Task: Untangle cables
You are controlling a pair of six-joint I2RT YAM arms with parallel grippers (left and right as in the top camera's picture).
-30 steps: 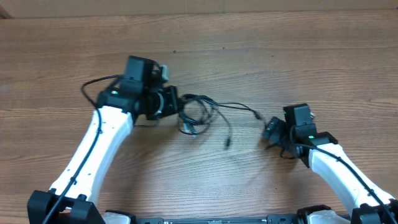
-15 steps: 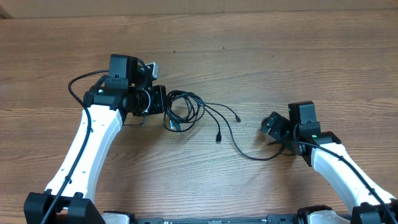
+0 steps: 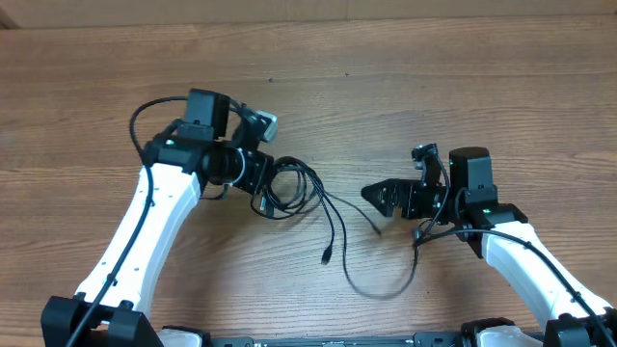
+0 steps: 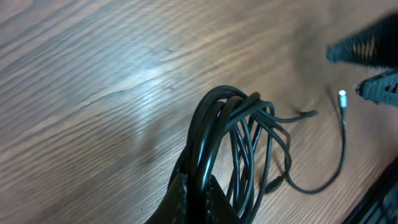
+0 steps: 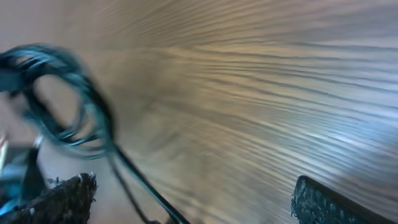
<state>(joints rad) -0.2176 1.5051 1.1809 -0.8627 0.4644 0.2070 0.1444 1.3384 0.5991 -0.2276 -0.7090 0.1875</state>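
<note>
The cables [image 3: 292, 186] are thin black cords wound into a loose coil beside my left gripper [image 3: 262, 185], which is shut on several strands of the coil [image 4: 236, 124]. In the left wrist view the left gripper [image 4: 199, 200] pinches the strands between its pads. Loose strands run from the coil toward the table's near edge. One ends in a plug [image 3: 328, 258] and another lies in a loop [image 3: 381, 287]. My right gripper [image 3: 397, 183] is wide open just right of the strands. One blurred strand [image 5: 140, 183] crosses between its fingers [image 5: 62, 199], untouched.
The wooden table [image 3: 434, 87] stretches bare behind both arms. A small light-tipped plug [image 4: 342, 94] lies close to the right gripper's fingers [image 4: 360, 48]. The arms' own thicker black cables [image 3: 145, 120] arch over the left arm.
The right gripper opened wide and swung left toward the coil. The strand near it dropped into a loop on the table. The left gripper turned nearly in place, still holding the coil.
</note>
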